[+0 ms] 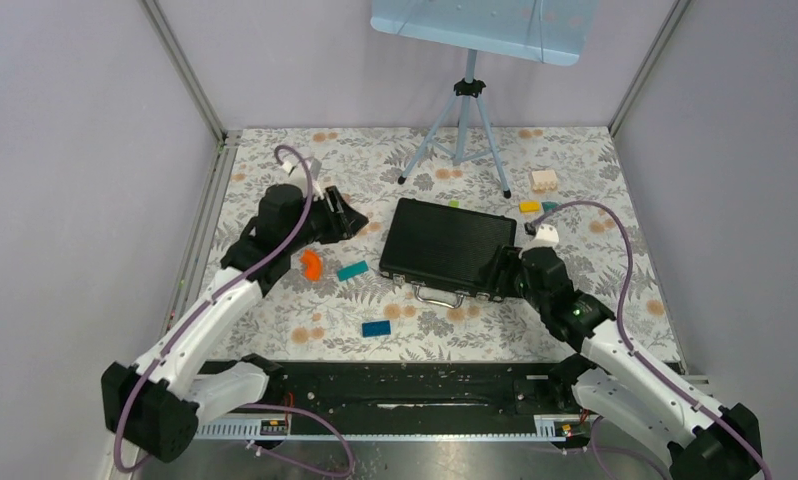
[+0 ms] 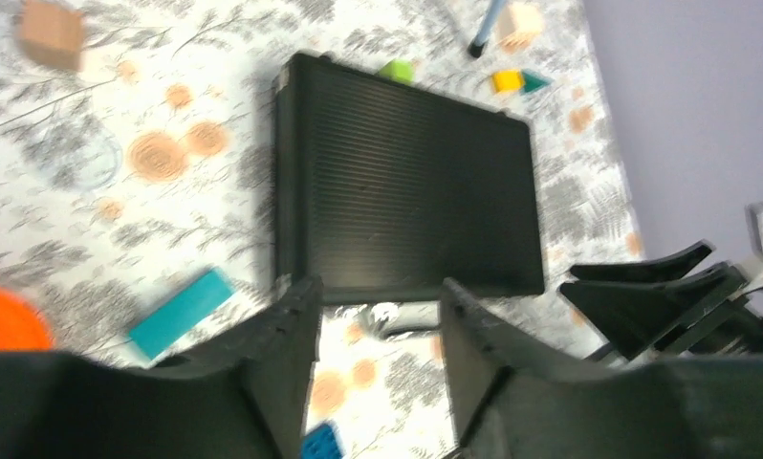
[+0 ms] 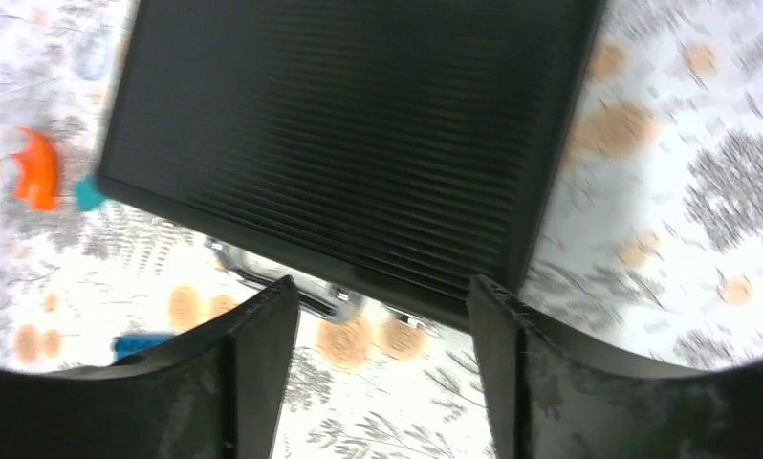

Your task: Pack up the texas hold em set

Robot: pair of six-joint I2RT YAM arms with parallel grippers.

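Left fingers: parted with a clear gap, gripping nothing; they hang above the surface to the left of the briefcase, apart from it and pointed its way.
Right fingers: spread wide, nothing between them; they sit at the briefcase's near right corner. The blurred wrist view does not settle whether they touch it.
Briefcase: black and ribbed, lid shut, lying flat a little right of the surface's middle, its long sides skewed to the near edge.
Handle: silver, on the long side facing the near edge.
Left of the briefcase: an orange curved piece and a teal brick side by side; a blue brick lies closer to the near edge.
Behind the briefcase: a yellow brick and a cream block toward the far right corner.
Far edge: a tripod stands at the middle.
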